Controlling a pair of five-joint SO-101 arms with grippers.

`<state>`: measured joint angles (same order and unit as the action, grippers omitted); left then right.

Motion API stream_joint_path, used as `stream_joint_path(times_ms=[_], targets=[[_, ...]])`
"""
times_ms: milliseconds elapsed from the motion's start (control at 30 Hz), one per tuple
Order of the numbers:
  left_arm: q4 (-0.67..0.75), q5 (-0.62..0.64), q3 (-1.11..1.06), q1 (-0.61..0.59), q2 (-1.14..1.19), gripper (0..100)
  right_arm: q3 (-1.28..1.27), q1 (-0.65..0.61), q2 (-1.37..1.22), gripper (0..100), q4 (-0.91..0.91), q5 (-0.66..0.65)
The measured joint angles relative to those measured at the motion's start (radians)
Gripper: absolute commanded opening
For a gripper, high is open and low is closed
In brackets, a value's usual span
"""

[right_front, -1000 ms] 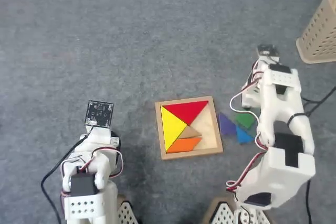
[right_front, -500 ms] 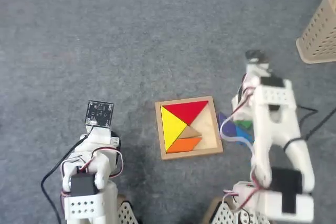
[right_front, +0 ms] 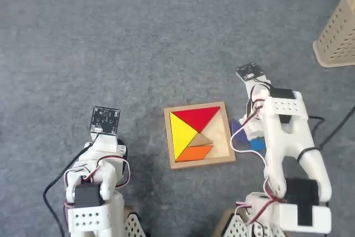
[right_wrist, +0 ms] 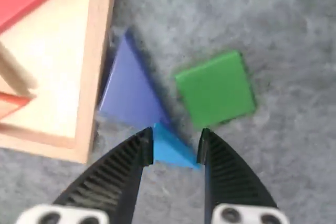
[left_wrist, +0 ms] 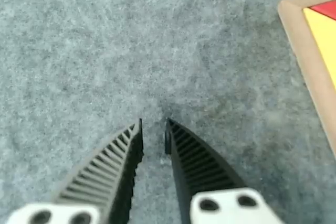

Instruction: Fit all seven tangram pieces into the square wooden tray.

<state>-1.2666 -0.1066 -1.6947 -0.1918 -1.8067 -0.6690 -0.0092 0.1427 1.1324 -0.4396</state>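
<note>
Wooden and square, the tray [right_front: 199, 163] lies mid-desk [right_front: 111, 43] on grey felt. It holds a red triangle [right_front: 195, 117], a yellow triangle [right_front: 180, 133], an orange parallelogram [right_front: 195, 152] and a small tan triangle [right_front: 203, 139]. The part toward its 3 o'clock side is bare wood. Just beside that 3 o'clock rim lie a purple triangle [right_wrist: 131, 90], a green square [right_wrist: 216, 90] and a light blue triangle [right_wrist: 170, 148]. The right jaws are spread and straddle the light blue triangle. The left jaws sit toward the tray's 8 o'clock, well apart from it, parted by a narrow gap over bare felt.
</note>
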Motion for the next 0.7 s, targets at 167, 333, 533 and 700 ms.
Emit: stream_joint_path(times_ms=[167,333,533,700], targets=[[0.0,0.0,0.0,0.0,0.0,7,0.0,0.003,-0.051,14.7,-0.095,0.143],[0.0,0.0,0.0,0.0,0.0,7,0.029,-0.017,-0.08,14.9,-0.112,0.318],[0.0,0.0,0.0,0.0,0.0,7,0.084,-0.017,-0.126,23.2,-0.095,0.422],[0.0,0.0,0.0,0.0,0.0,7,0.117,-0.014,-0.172,28.1,-0.095,0.482]])
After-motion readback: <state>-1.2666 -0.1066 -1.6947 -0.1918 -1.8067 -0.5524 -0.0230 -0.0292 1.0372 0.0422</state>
